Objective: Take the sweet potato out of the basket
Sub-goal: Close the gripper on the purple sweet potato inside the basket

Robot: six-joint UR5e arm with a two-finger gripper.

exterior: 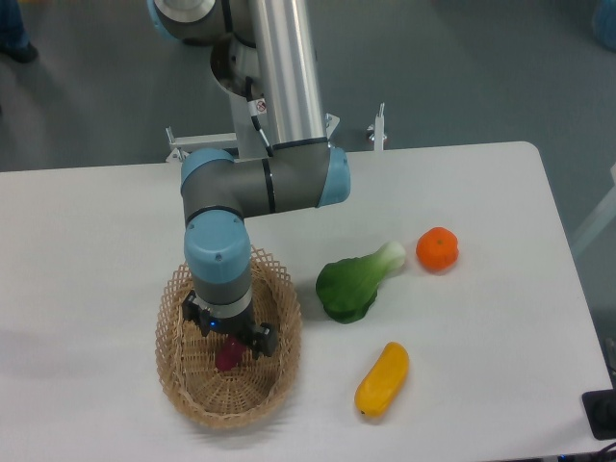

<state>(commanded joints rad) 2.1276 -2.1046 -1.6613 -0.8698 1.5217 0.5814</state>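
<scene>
The light tan wicker basket (192,395) sits at the table's front left. Inside it lies the magenta sweet potato (228,357), of which only the lower end shows; the rest is hidden under the gripper. My gripper (229,336) hangs straight down into the basket, right over the sweet potato, with a finger on each side of it. The jaws are open and do not press on the tuber.
A green bok choy (356,284) lies right of the basket. An orange (437,249) sits further right. A yellow oblong vegetable (382,379) lies near the front edge. The arm's wrist (260,183) hangs above the basket's back rim.
</scene>
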